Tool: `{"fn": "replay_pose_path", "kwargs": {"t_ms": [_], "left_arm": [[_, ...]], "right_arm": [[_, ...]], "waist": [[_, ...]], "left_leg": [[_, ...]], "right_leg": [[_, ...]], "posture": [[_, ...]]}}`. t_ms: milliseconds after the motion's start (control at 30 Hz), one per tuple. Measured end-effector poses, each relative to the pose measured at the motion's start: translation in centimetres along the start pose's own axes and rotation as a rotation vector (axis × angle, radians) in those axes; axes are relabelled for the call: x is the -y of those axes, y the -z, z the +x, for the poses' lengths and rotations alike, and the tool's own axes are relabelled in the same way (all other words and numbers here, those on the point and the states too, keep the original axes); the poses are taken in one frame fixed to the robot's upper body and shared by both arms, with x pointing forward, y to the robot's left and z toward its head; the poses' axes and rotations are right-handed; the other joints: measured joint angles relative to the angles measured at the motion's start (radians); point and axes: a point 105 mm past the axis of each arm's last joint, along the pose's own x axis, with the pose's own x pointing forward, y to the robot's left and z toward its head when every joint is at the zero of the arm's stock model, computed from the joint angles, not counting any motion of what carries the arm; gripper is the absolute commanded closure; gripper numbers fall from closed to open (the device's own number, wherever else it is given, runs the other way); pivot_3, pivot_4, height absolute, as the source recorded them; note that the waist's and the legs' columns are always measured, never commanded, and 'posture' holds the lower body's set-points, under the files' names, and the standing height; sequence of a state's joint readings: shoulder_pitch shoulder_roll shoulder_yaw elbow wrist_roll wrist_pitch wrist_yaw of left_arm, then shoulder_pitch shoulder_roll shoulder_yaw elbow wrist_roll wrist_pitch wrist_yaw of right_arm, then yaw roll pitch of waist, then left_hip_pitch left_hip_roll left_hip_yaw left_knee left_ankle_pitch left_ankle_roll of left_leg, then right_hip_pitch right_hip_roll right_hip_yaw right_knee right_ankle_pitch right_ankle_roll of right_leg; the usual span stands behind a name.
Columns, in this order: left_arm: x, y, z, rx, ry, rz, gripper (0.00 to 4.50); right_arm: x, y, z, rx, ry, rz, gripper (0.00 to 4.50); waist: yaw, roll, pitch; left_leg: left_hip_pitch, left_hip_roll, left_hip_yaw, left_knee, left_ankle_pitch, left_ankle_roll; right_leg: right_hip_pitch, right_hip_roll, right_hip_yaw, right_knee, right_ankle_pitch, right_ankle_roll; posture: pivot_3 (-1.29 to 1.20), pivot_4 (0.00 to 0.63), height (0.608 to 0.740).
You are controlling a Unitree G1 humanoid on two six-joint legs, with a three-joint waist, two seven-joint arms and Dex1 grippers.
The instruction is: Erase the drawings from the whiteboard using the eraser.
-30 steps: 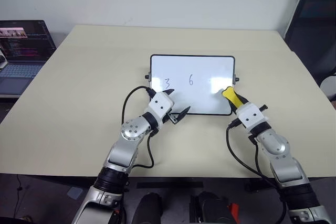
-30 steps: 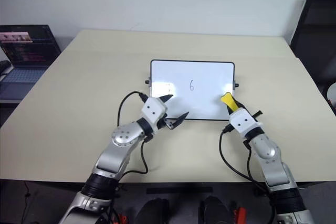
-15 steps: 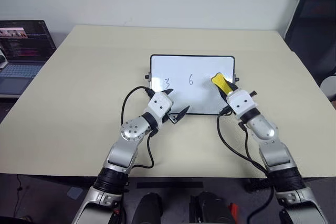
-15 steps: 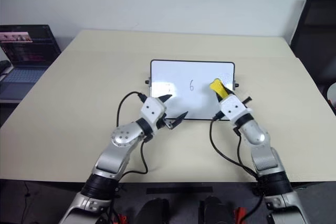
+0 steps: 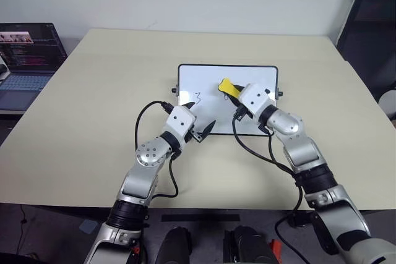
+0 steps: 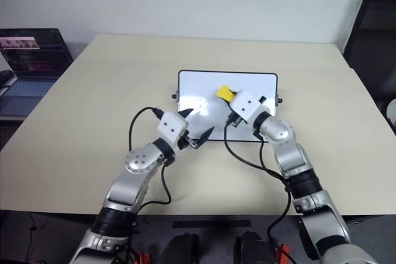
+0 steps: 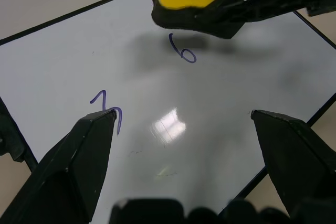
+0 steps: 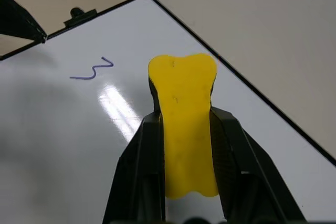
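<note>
The whiteboard stands upright in the middle of the table, black-framed. Of the drawings, a "3" shows at its left part, and a "6" sits in the middle, right under the eraser's tip. My right gripper is shut on the eraser, a yellow block with a dark underside, held in front of the board's centre. In the right wrist view the eraser sticks out between the two fingers. My left gripper stands open in front of the board's lower left edge, nothing between its fingers.
An open laptop stands beyond the beige table on the left. A dark chair-like object stands at the far right. Black cables hang from both wrists over the table near the board's lower edge.
My right gripper has carried the eraser leftward across the board, from its right end to the middle over the "6". The left gripper has stayed about where it was.
</note>
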State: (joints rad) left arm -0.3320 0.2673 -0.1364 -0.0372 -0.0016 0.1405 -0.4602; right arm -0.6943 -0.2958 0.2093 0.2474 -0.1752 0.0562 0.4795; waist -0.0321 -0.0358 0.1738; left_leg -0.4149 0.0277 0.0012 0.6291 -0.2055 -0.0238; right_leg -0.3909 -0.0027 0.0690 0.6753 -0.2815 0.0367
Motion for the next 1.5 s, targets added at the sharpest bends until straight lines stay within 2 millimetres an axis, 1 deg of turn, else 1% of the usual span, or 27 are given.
{"fn": "replay_pose_path", "kwargs": {"t_ms": [67, 167, 333, 500, 667, 867, 1033, 1100, 1300, 1500], "left_arm": [[0.0, 0.2, 0.0, -0.003, -0.019, -0.030, 0.00], [0.1, 0.0, 0.2, 0.008, -0.033, -0.072, 0.00], [0.0, -0.1, 0.2, 0.009, -0.043, -0.072, 0.00], [0.1, -0.1, 0.2, 0.009, -0.041, -0.071, 0.00], [0.1, -0.1, 0.2, 0.009, -0.041, -0.071, 0.00], [0.2, -0.6, 0.1, 0.025, -0.041, -0.064, 0.00], [0.2, -0.4, 0.1, 0.014, -0.041, -0.067, 0.00], [0.2, -0.4, 0.1, 0.012, -0.041, -0.067, 0.00], [0.0, -0.6, -0.1, 0.017, -0.046, -0.059, 0.00], [-0.1, -0.6, -0.2, 0.015, -0.048, -0.057, 0.00]], "right_arm": [[0.2, -0.3, 0.5, -0.007, -0.019, -0.007, 3.63], [0.5, -0.4, 0.9, -0.013, -0.026, -0.010, 3.63], [1.3, -0.1, 1.4, -0.041, -0.020, -0.018, 3.63], [2.3, -0.3, 1.8, -0.042, -0.011, -0.046, 3.63], [2.1, 1.4, 1.8, -0.092, -0.018, -0.031, 3.63], [2.3, 1.4, 2.0, -0.100, -0.018, -0.051, 3.63], [2.0, 1.5, 2.1, -0.125, -0.024, -0.099, 3.63], [1.5, 1.5, 2.0, -0.138, -0.038, -0.116, 3.63], [-1.6, 2.4, 0.8, -0.163, -0.118, -0.121, 3.63], [-3.3, 3.5, -1.2, -0.206, -0.163, -0.105, 3.63]], "waist": [[0.000, 0.000, 0.000], [0.000, 0.000, 0.000], [0.000, 0.000, 0.000], [0.000, 0.000, 0.000], [0.000, 0.000, 0.000], [-0.001, 0.000, 0.000], [-0.001, 0.000, 0.000], [-0.001, 0.000, 0.000], [-0.001, 0.000, 0.000], [0.000, 0.000, -0.001]], "left_leg": [[0.000, 0.000, 0.000, 0.000, 0.000, 0.000], [0.000, 0.000, 0.000, 0.000, 0.000, 0.000], [0.000, 0.000, 0.000, 0.000, 0.000, 0.000], [0.000, 0.000, 0.000, 0.000, 0.000, 0.000], [0.000, 0.000, 0.000, 0.000, 0.000, 0.000], [0.000, 0.000, 0.000, 0.000, 0.000, 0.000], [0.001, 0.000, 0.000, 0.000, 0.000, 0.000], [0.001, 0.000, 0.000, 0.001, 0.000, 0.000], [0.005, 0.000, 0.000, 0.001, 0.000, 0.000], [0.006, 0.000, 0.000, 0.001, 0.000, 0.000]], "right_leg": [[0.000, 0.000, 0.000, 0.001, 0.000, 0.000], [0.000, 0.000, 0.000, 0.001, 0.000, 0.000], [0.000, 0.000, 0.000, 0.001, 0.000, 0.000], [-0.001, 0.000, 0.000, 0.001, 0.000, 0.000], [-0.001, 0.000, 0.000, 0.001, 0.000, 0.000], [0.000, 0.000, 0.000, 0.002, 0.000, 0.000], [0.000, 0.000, 0.000, 0.003, 0.000, 0.000], [0.000, 0.000, 0.000, 0.003, 0.000, 0.000], [0.003, 0.000, 0.001, 0.003, 0.000, 0.000], [0.004, 0.000, 0.001, 0.003, 0.000, 0.000]], "posture": [[0.00, 0.150, 0.740], [0.00, 0.150, 0.740], [0.00, 0.150, 0.740], [0.00, 0.150, 0.740], [0.00, 0.150, 0.740], [0.00, 0.150, 0.740], [0.00, 0.150, 0.740], [0.00, 0.150, 0.740], [0.00, 0.150, 0.740], [0.00, 0.150, 0.740]]}}
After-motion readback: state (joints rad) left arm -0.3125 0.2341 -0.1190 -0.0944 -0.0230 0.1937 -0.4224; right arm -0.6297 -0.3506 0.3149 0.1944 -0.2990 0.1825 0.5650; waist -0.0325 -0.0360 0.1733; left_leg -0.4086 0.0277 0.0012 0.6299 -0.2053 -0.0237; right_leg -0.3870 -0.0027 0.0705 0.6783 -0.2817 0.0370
